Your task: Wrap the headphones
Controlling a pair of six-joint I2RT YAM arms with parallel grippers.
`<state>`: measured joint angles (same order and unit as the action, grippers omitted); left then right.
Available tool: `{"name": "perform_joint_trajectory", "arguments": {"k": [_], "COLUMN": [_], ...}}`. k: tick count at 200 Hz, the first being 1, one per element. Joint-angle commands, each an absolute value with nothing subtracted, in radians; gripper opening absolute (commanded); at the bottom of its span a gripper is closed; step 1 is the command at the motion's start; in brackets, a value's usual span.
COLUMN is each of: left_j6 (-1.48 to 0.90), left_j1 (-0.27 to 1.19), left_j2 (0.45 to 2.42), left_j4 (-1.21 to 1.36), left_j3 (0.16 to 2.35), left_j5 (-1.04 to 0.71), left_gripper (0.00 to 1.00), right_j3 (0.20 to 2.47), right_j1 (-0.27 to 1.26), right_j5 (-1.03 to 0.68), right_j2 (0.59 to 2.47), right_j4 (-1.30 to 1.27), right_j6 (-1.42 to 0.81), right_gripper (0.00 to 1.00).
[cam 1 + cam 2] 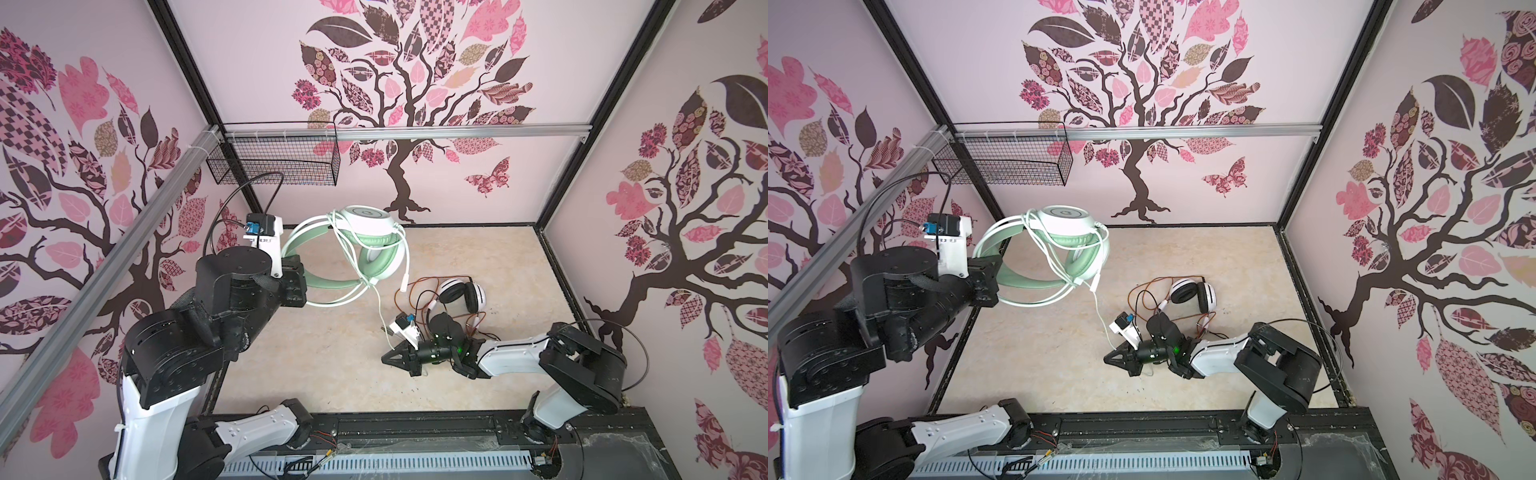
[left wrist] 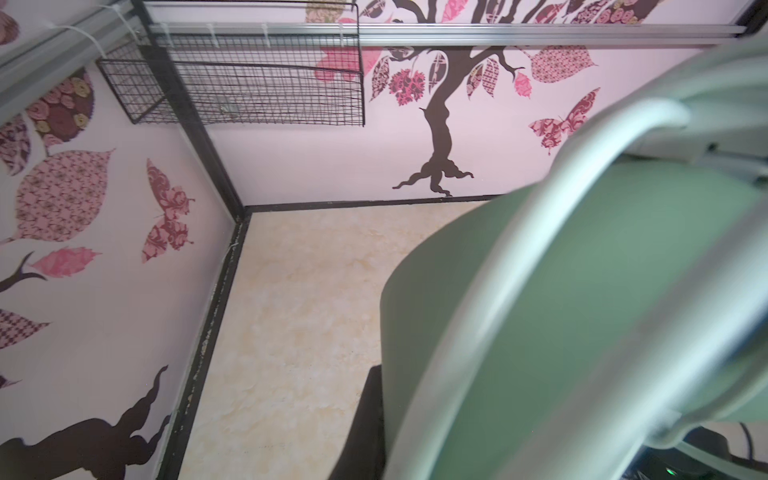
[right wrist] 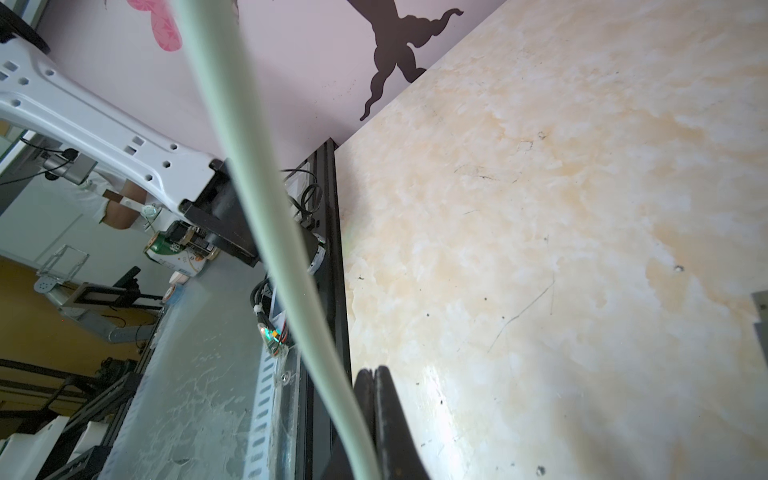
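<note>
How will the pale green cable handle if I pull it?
Likely floppy: the pale green cable droops in loose curves. Thin and smooth, it may slip a pinch. Pulling could swing the mint-green headphones hanging from the left pincer.

The larger headphones (image 1: 368,219) hang above the left rear of the table (image 1: 311,365), at the left gripper (image 1: 300,286). The smaller headphones (image 1: 462,296) lie right of centre, just behind the right gripper (image 1: 385,358). A basket (image 1: 274,162) hangs at the left of the back wall (image 1: 478,195).

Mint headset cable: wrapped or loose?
Partly wrapped: the cable loops around the mint headphones, but a loose tail hangs down toward the right gripper.
</note>
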<state>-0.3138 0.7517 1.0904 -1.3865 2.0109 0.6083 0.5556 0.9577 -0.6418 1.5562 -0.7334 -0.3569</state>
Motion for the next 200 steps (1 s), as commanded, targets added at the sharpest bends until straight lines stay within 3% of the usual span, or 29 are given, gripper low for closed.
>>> {"name": "perform_joint_trajectory", "arguments": {"k": [1, 66, 114, 200], "left_j6": [-0.348, -0.321, -0.336, -0.369], "left_j1": [0.725, 0.517, 0.515, 0.513], "left_j2": [1.085, 1.133, 1.128, 1.116], "left_j4": [-1.244, -1.169, -1.158, -1.165], "left_j3": [1.991, 1.846, 1.764, 1.535], "left_j5": [0.708, 0.652, 0.643, 0.712], "left_gripper": [0.0, 0.0, 0.0, 0.0], "right_j3": [0.553, 0.537, 0.643, 1.025], "right_j1": [0.984, 1.038, 1.039, 1.039], "right_j5": [-0.654, -0.514, -0.374, -0.151], "right_j2": [1.461, 1.16, 1.0, 0.933], "right_j4": [-0.533, -0.143, 0.17, 0.616], "right_j6": [-0.289, -0.176, -0.061, 0.132], "right_gripper": [0.0, 0.0, 0.0, 0.0]}}
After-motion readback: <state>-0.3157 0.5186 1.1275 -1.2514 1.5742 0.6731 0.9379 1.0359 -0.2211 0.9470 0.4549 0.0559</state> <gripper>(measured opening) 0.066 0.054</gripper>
